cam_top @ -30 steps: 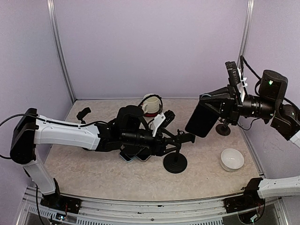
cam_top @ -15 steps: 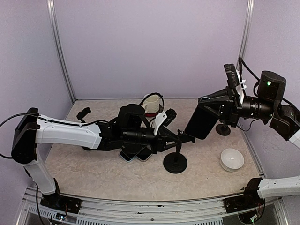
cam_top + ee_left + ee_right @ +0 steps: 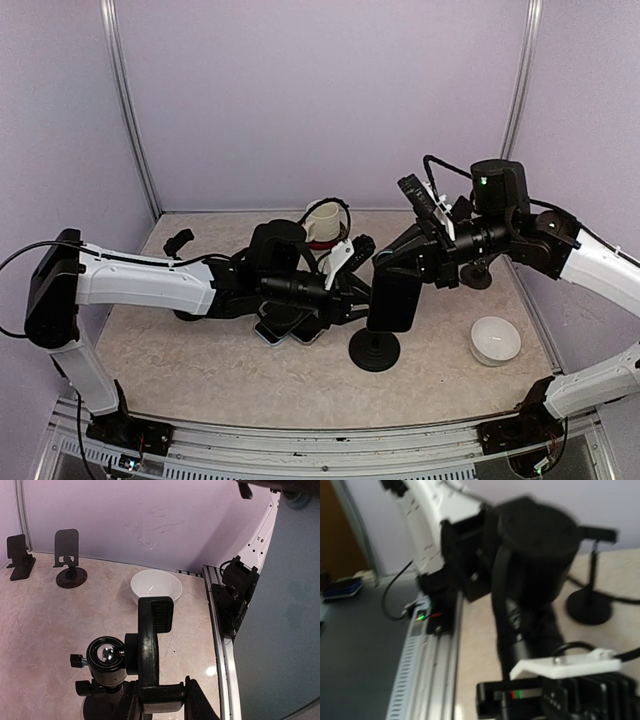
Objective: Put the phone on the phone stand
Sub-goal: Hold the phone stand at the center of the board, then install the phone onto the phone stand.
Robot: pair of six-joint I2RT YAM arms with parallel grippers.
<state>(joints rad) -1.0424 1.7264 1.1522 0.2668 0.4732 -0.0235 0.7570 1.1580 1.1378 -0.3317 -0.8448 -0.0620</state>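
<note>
Claws shared one job: the left steadied the stand while the right brought the phone in.

Left claw [image 3: 161,702] was clamped on the near end of the phone stand's cradle, probably to stop the ball-jointed head swinging and the stand tipping once weight arrives. The stand's round base [image 3: 374,350] sat flat on the bench [image 3: 200,360]. Right claw [image 3: 405,262] was closed on the upper end of the phone [image 3: 394,300]. The phone hung upright in the air, at about 1 o'clock from the base in the top view and close at 3 o'clock of the cradle in the left wrist view, not yet seated. Gripping it by the top likely left its lower edge free to drop onto the cradle's lip. A white bowl [image 3: 495,340] stood apart at 3 o'clock of the base, near enough to matter if the phone slipped.
</note>
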